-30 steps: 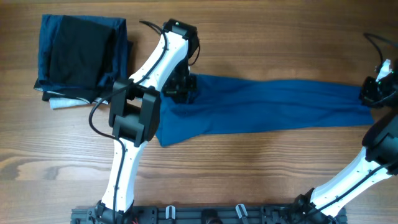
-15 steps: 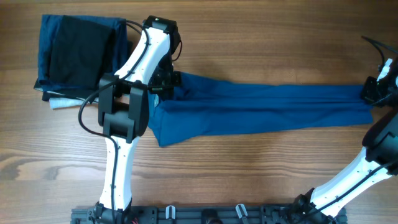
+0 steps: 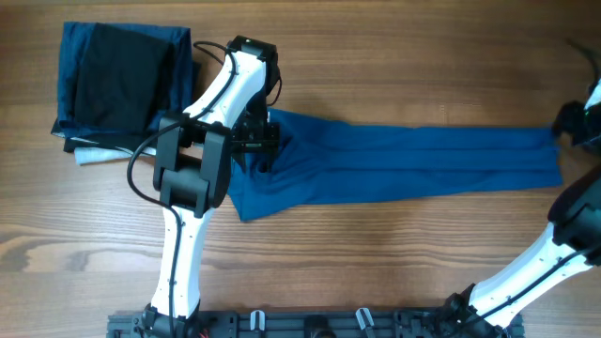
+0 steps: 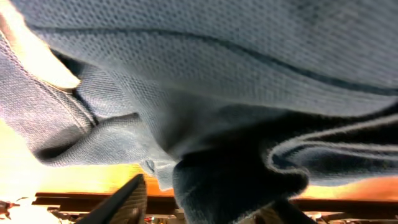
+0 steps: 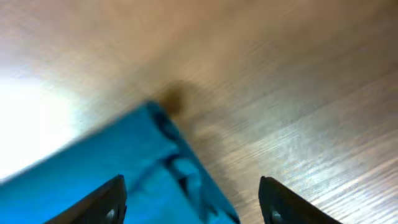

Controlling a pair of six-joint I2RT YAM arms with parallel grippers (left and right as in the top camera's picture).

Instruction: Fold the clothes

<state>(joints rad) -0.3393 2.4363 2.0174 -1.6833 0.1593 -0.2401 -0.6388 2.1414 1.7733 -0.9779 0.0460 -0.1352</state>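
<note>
Gripper of left arm (image 3: 257, 143) on shirt (image 3: 404, 164)

The left arm (image 3: 178, 272) is stretched from the base edge out over the table, bent at the elbow, with its wrist turned toward the right. The left gripper (image 3: 255, 141) is open over a bunch of shirt (image 3: 404, 160) cloth. The right arm (image 3: 526, 268) is partly cut off by the right edge. The right gripper (image 5: 193, 199) is held with fingers (image 5: 102, 202) spread wide, and nothing is clasped
</note>
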